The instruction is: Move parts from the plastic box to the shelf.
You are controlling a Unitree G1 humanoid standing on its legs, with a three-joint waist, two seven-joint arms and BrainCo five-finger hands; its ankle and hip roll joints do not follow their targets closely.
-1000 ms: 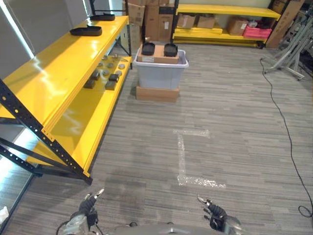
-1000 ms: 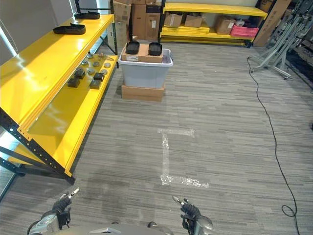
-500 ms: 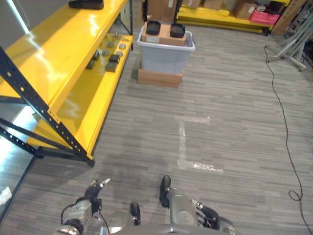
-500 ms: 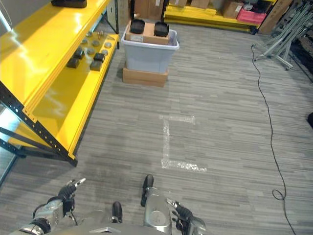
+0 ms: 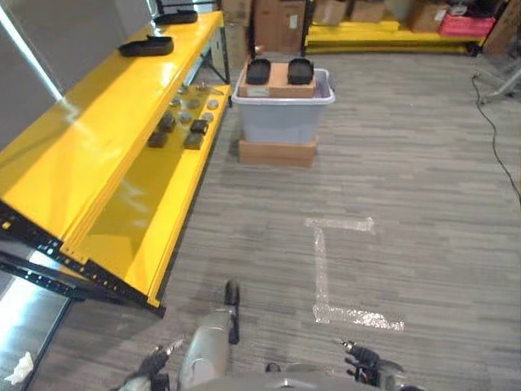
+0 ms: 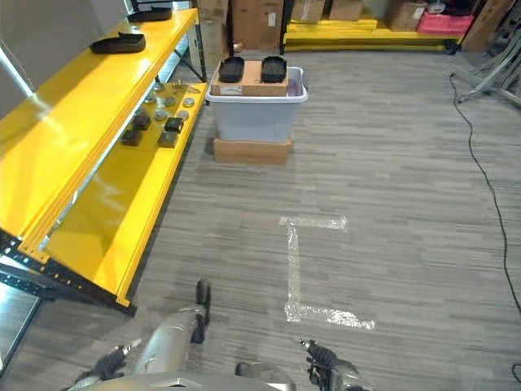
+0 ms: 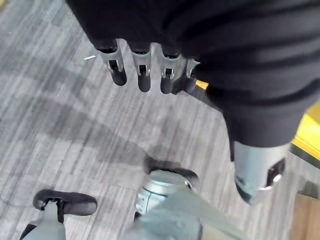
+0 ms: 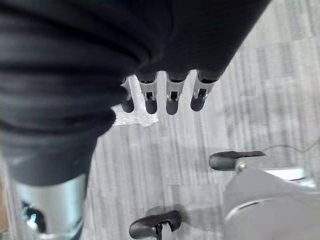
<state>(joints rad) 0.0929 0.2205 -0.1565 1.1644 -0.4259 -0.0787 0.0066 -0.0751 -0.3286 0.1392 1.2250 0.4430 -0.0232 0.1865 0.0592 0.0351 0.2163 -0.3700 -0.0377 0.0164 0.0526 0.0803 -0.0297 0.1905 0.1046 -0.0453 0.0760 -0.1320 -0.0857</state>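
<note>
A long yellow shelf (image 5: 98, 155) runs far ahead and to the left of the robot's left hand (image 7: 145, 70), carrying dark trays on its top deck and a cluster of small parts (image 5: 183, 126) on its lower deck. Well ahead of both hands, beside the shelf's far end, the grey plastic box (image 5: 283, 114) sits on a flat cardboard box (image 5: 277, 152) with a carton and two black parts (image 5: 278, 71) on top. The left hand and the right hand (image 8: 165, 95) hang low over the carpet, fingers straight and relaxed, holding nothing.

Tape marks (image 6: 295, 269) on grey floor — cardboard boxes (image 5: 279, 23), perhaps, beyond.
</note>
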